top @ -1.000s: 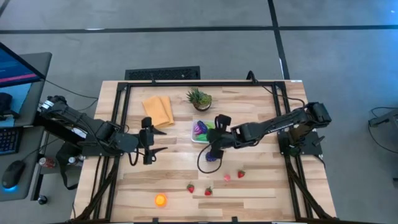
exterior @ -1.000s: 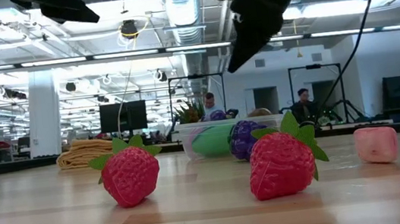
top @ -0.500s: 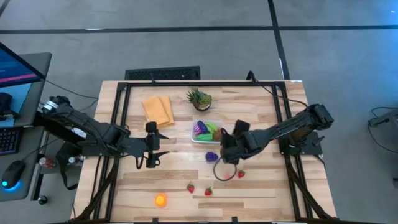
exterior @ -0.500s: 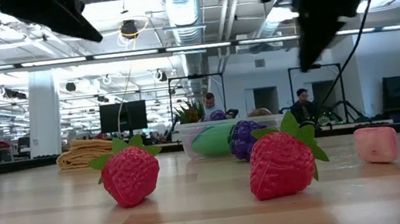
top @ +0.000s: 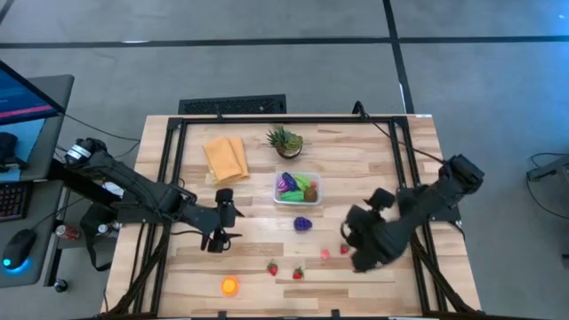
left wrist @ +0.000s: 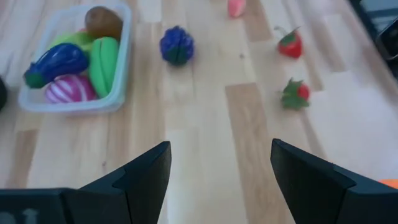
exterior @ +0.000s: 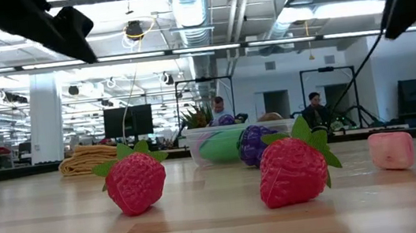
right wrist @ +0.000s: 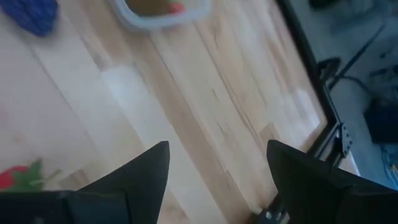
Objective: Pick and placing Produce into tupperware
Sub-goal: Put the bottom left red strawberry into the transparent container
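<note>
Nearest the table's front edge sits the orange fruit (top: pixel 229 285), then two strawberries (top: pixel 273 268) side by side, and the left gripper (top: pixel 220 240) hovers just behind them, fingers spread and holding nothing. The right gripper (top: pixel 360 252) is well above the table at the front right beside another strawberry (top: pixel 344 250) and a pink piece (top: pixel 324 253), its fingers parted and empty too. My read is a strawberry pick comes next: drop straight down, straddle the round body rather than the leafy cap, and close gently (these little things look ready to roll). Farther back the purple fruit (top: pixel 303 224) lies loose just in front of the tupperware (top: pixel 316 199). That clear box, already holding several pieces, runs its long axis left to right across the table.
</note>
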